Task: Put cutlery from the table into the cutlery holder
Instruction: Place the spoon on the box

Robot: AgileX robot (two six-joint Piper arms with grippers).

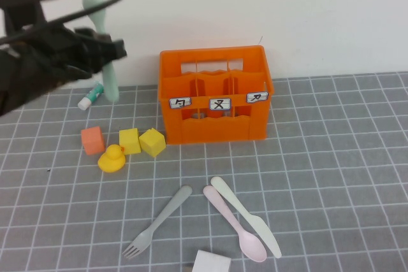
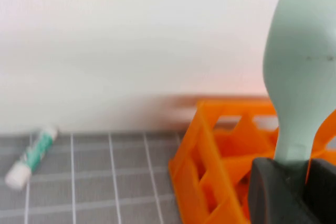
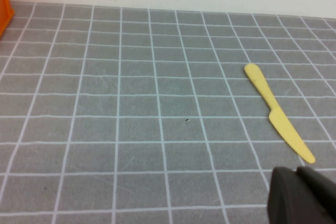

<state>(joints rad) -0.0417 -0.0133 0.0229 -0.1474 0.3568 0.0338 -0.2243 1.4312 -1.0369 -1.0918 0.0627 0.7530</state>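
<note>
My left gripper (image 1: 109, 52) is raised at the back left, left of the cutlery holder (image 1: 217, 93), and is shut on the handle of the mint green spoon (image 1: 102, 23), which stands upright. In the left wrist view the spoon's bowl (image 2: 304, 66) rises above the gripper (image 2: 296, 182), with the orange holder (image 2: 220, 171) behind it. On the table (image 1: 331, 157) in front of the holder lie the grey fork (image 1: 158, 220), the pale pink spoon (image 1: 234, 224) and the cream knife (image 1: 245, 214). My right gripper (image 3: 298, 174) is shut and empty, raised on the right, outside the high view.
A white-green tube (image 1: 91, 97) lies behind the held spoon. An orange cube (image 1: 92, 139), two yellow cubes (image 1: 129, 140) (image 1: 153, 141) and a yellow duck (image 1: 113, 158) sit left of the holder. A white object (image 1: 211, 262) lies at the front edge.
</note>
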